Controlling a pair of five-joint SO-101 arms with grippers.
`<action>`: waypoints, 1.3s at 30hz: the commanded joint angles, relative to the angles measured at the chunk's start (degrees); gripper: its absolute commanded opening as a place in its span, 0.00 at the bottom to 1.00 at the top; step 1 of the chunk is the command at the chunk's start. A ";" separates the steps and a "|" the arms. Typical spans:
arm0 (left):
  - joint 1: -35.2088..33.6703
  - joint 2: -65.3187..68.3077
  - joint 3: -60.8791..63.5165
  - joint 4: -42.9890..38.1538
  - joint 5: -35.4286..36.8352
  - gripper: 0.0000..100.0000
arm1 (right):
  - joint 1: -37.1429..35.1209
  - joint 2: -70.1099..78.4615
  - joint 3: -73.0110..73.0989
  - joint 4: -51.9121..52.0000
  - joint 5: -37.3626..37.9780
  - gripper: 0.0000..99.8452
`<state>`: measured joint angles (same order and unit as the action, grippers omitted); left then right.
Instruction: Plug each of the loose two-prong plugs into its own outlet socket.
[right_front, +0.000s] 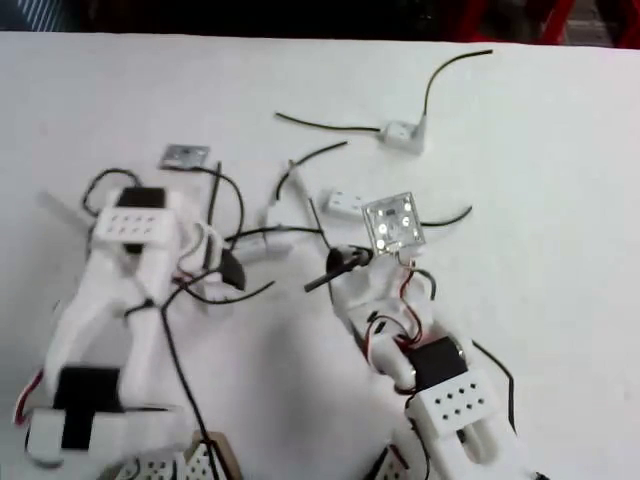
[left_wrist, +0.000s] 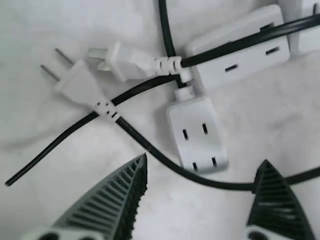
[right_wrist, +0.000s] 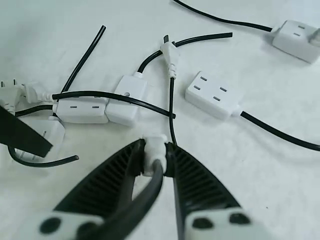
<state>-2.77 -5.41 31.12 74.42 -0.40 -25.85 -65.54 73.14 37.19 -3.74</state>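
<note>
The white bench (right_front: 560, 250) ends in a straight far edge, with a dark room and red shapes behind it. From the middle socket (right_front: 343, 203) a broad stretch of plain white surface runs out on the right arm's side. On the left arm's side black cords (right_front: 225, 195) cross thickly over a socket cluster (right_front: 268, 240) just beside it. Beyond the middle socket, well apart and nearer the far edge, lies the far socket (right_front: 402, 133), its cord curling away. The small plate (right_front: 186, 155) showing past the cluster is the left arm's own wrist camera board.

The right gripper (right_wrist: 155, 150) sits just on the near side of the middle socket (right_wrist: 212, 95), its fingers (right_wrist: 192, 175) pinching a white plug (right_wrist: 154, 162). The plug's long axis runs along the fingers, its black cord trailing back beneath them; its prongs I cannot make out. Near the middle socket a thin plug (right_wrist: 170, 52) lies with its tip pointing away from the gripper.

The left gripper (left_wrist: 204, 161) hangs on the cluster's far side from the middle socket, fingers (left_wrist: 120, 200) spread wide over a face-up socket (left_wrist: 197, 135). A loose plug (left_wrist: 75, 85) lies flat near it — prongs pointing away from that socket, cord in line behind. A second loose plug (left_wrist: 120, 62) lies just beside the first.
</note>
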 joint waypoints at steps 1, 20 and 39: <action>2.95 4.26 -2.55 -4.48 2.90 0.33 | 0.75 -0.92 -0.35 -0.92 -0.53 0.02; -1.36 7.69 -3.69 -8.97 -3.78 0.06 | 0.75 -0.92 -0.26 -0.66 -0.53 0.02; -2.68 -31.34 -3.43 0.88 -19.52 0.03 | 6.02 -1.10 -0.53 -3.38 -3.34 0.02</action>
<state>-5.14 -33.89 29.98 75.21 -18.33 -22.24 -65.54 73.14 36.04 -5.23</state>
